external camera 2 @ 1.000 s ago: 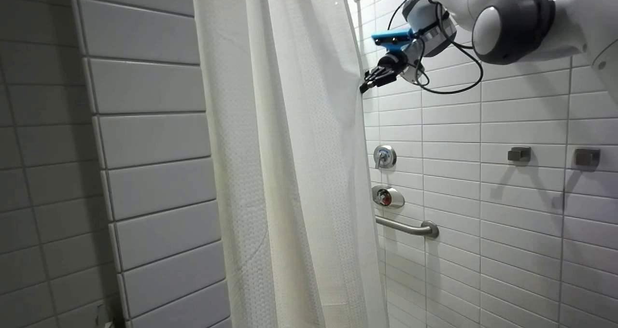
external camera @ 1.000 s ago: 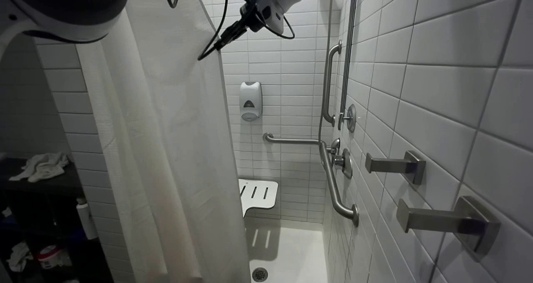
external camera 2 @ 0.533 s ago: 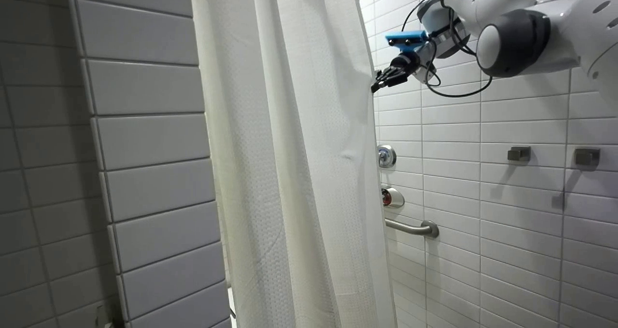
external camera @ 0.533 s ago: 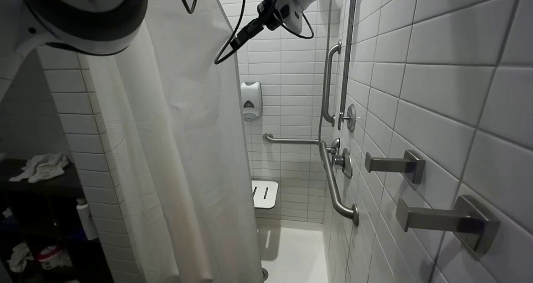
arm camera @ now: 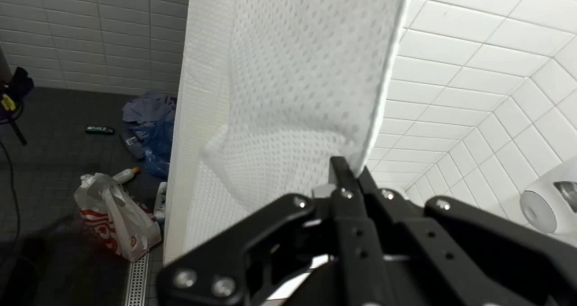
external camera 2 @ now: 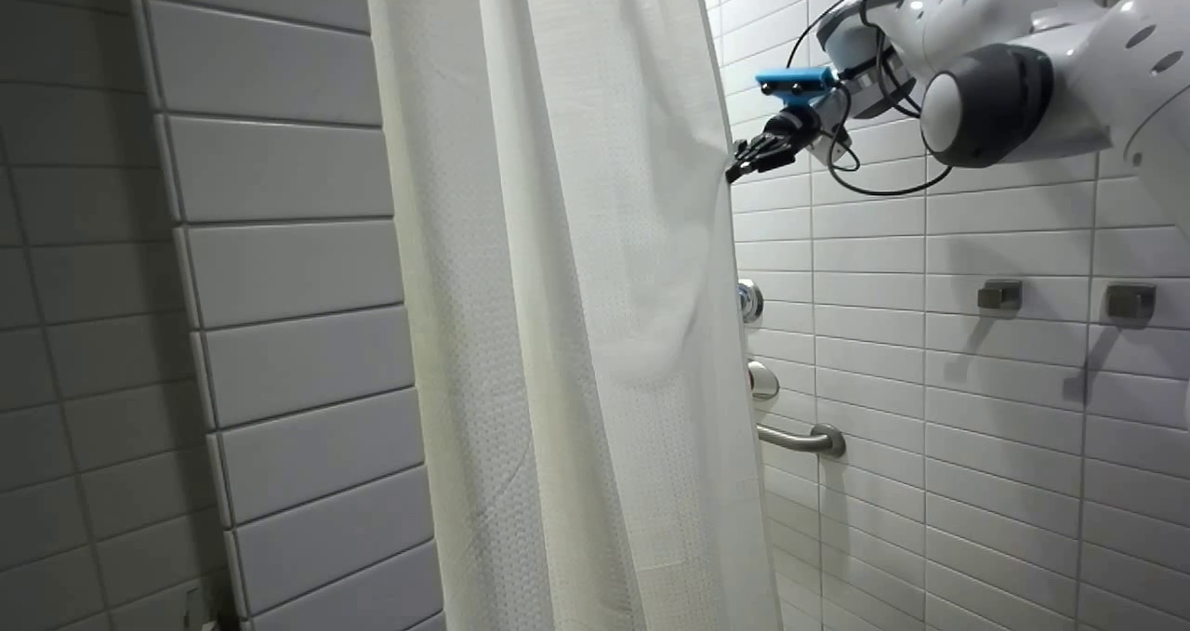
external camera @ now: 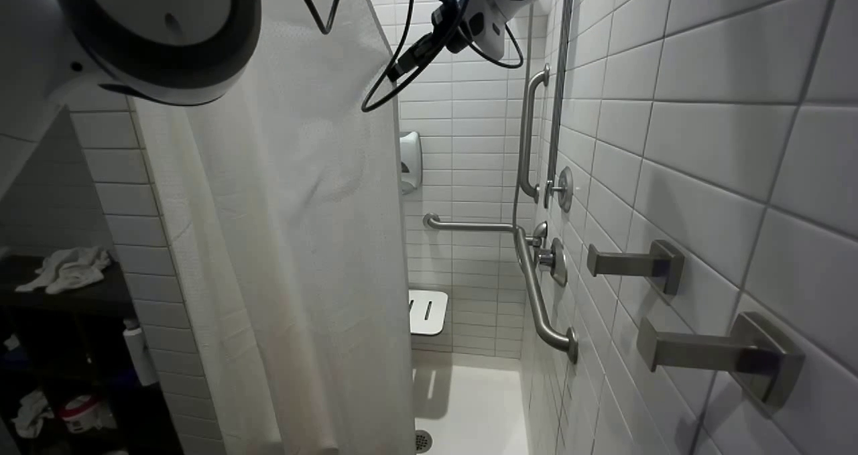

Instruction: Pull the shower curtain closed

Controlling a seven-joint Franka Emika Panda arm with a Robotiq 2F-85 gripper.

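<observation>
Shower curtain [external camera 2: 576, 287] hangs in vertical folds between a tiled partition [external camera 2: 288, 269] on the left and the right wall [external camera: 704, 153], long axis upright, free edge [external camera 2: 730, 269] on the right. That edge slants: its upper part sits farther left than its lower part, though viewpoint may account for some of this.

The single hand [arm camera: 353, 168] is clenched on the free edge; in the wrist view, the border of the fabric runs down between the fingertips [arm camera: 339, 170], with creases near the pinch.

Governing relation: the fabric lies left of the hand; the gap lies right of it, between the free edge and the right wall. The pull is therefore level, to the right; the next move is judged to be letting go. Closure is judged partial. Caution: the hold appears to take only a narrow strip, so a fast pull may slip it, and the top may lag.

On the far wall [external camera: 476, 133], a dispenser [external camera: 411, 153] is partly hidden by the curtain; a horizontal grab bar [external camera: 472, 226] sits lower, to its right. Below is a slatted seat [external camera: 427, 326], its left part hidden.
</observation>
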